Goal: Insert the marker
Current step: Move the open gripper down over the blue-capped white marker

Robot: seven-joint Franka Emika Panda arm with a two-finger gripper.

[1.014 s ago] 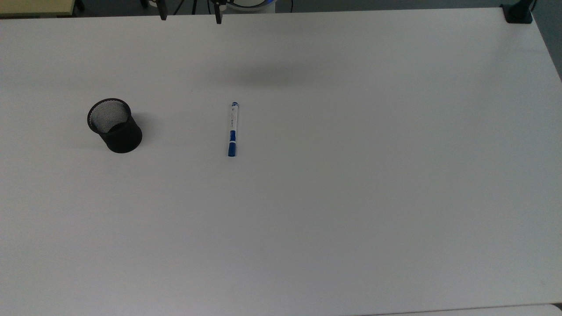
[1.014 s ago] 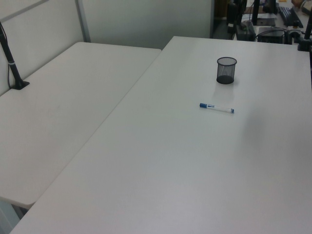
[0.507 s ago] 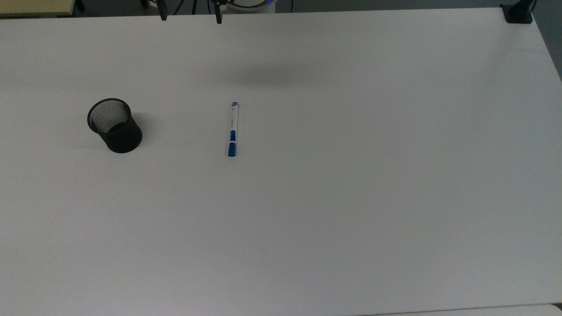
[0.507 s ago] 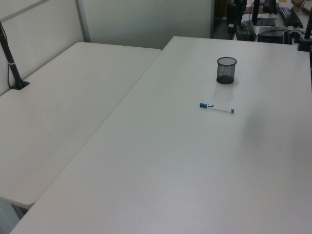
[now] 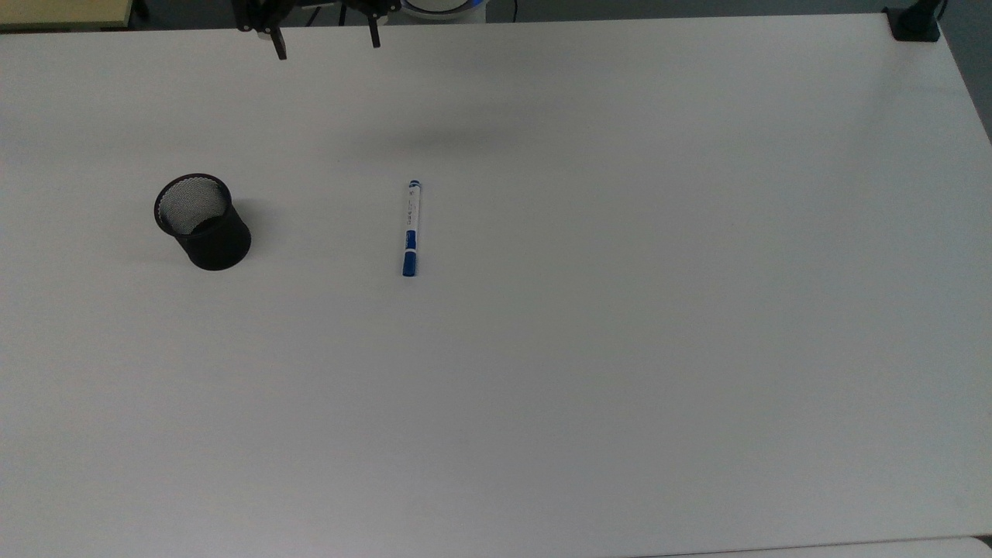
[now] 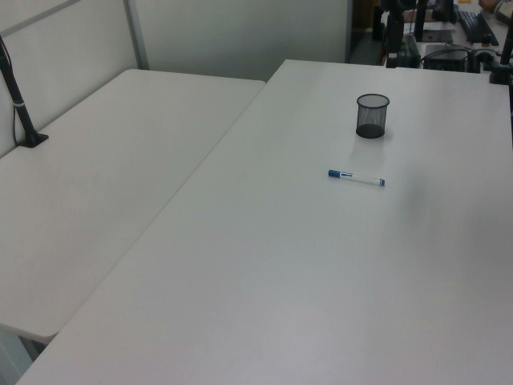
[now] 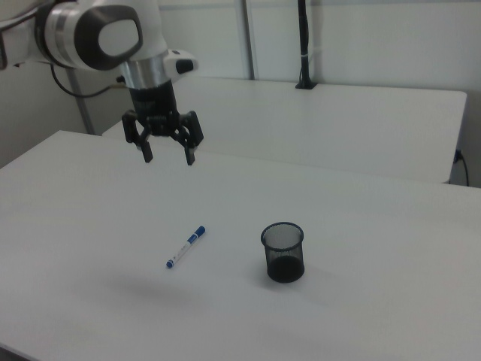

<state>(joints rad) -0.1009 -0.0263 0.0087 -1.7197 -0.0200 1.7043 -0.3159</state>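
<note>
The marker lies flat on the white table, white barrel with its blue cap toward the top view's bottom. It also shows in the left view and the right view. A black mesh pen cup stands upright to the top view's left of it, seen too in the left view and the right view. My gripper hangs open high above the table, well apart from the marker, nothing between its fingers. Its fingertips reach in at the top view's upper edge.
A second white table adjoins on the left view's left, with a black clamped pole on it. Another black clamp sits at the top view's upper right corner. A black pole rises behind in the right view.
My gripper has come slightly further into view from the top view's upper edge. The marker and cup have not moved.
</note>
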